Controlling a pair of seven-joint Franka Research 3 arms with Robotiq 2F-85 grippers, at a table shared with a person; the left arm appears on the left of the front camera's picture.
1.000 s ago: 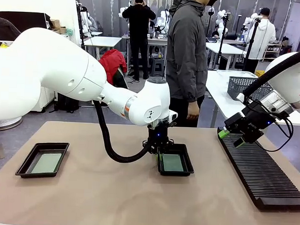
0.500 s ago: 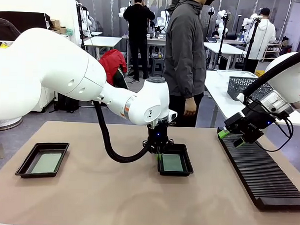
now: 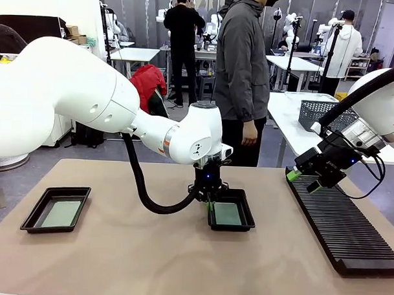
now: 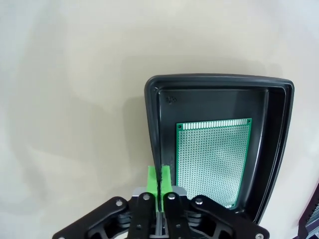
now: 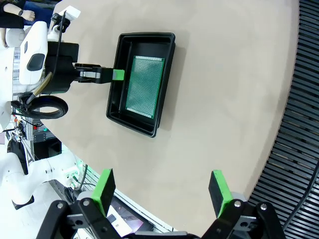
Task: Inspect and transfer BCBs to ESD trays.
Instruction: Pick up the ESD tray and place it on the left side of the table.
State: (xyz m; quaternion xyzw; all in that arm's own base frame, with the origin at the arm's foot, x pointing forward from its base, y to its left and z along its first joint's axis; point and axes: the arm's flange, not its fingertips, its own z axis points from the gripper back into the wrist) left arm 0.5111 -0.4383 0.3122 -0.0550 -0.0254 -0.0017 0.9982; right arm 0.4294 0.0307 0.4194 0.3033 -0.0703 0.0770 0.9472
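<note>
The left gripper (image 4: 160, 180), fingers pinched on the tray (image 4: 153, 129) rim, is hovering beside the BCB (image 4: 213, 160); the right gripper (image 5: 162, 190), fingers apart, is waiting well away.

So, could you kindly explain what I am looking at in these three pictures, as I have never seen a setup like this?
These are two white robot arms at a tan table, with a person standing at the far side. The wide picture comes from a fixed camera between the arms; the other two come from cameras on each wrist, looking along the fingers. The left gripper is shut on the rim of the middle tray, a shallow black tray holding a green circuit board. A second tray with a board lies to the left. The right gripper is open and holds nothing, hovering near a long black slotted rack. A grey wire basket sits on another table behind.
</note>
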